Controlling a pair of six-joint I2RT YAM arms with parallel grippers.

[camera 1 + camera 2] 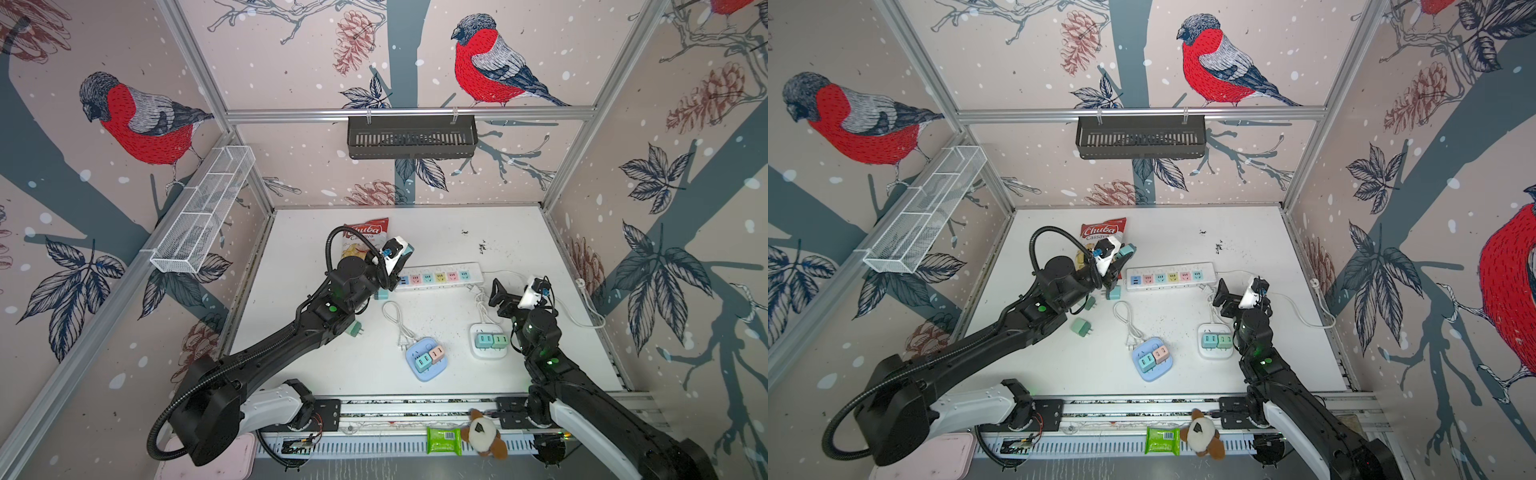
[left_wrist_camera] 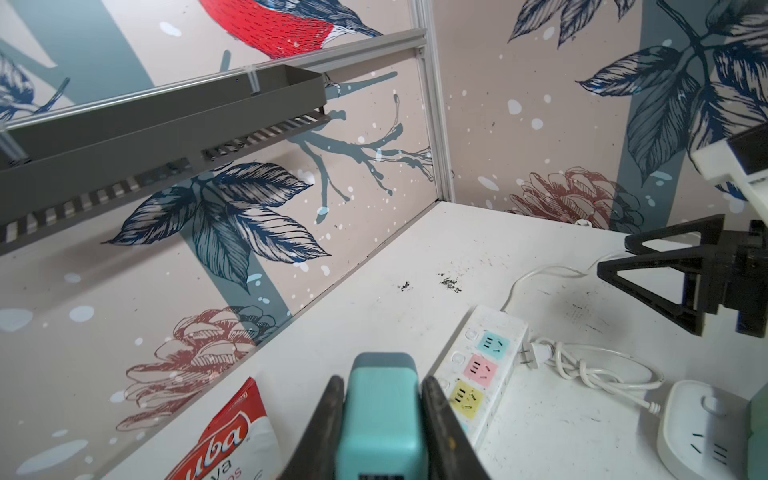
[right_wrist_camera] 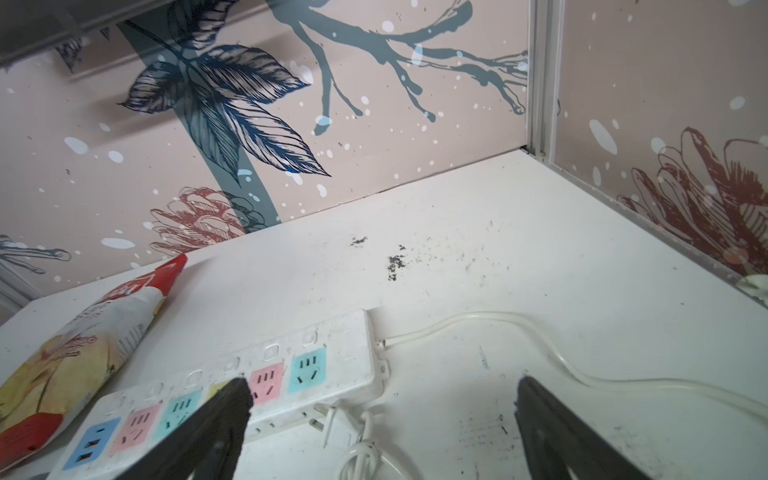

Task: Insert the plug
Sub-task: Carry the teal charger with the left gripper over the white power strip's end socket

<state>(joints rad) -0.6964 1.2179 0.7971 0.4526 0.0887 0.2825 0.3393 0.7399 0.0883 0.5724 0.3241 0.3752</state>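
– Blue socket block point(image 1: 432, 373) and white socket block point(image 1: 488, 353), nearest: status?
– Each already carries plugs point(image 1: 424, 361). I have the right fingers point(image 3: 224, 413) spread, empty. The left fingers point(image 2: 328, 419) clamp the teal plug point(image 2: 382, 415), raised near the power strip point(image 1: 438, 276) on the table point(image 1: 415, 232); not inserted. Alignment and pressing remain.

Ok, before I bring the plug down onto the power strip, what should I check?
1. Grip: ok, left gripper is shut on the plug.
2. Prong direction: cannot tell, prongs hidden.
3. Plug over a socket: not ok, it looks off to the side of the power strip.
4. Sockets free: ok, all empty.
5. Right gripper out of the way: ok, open, empty, near the strip's cord end.
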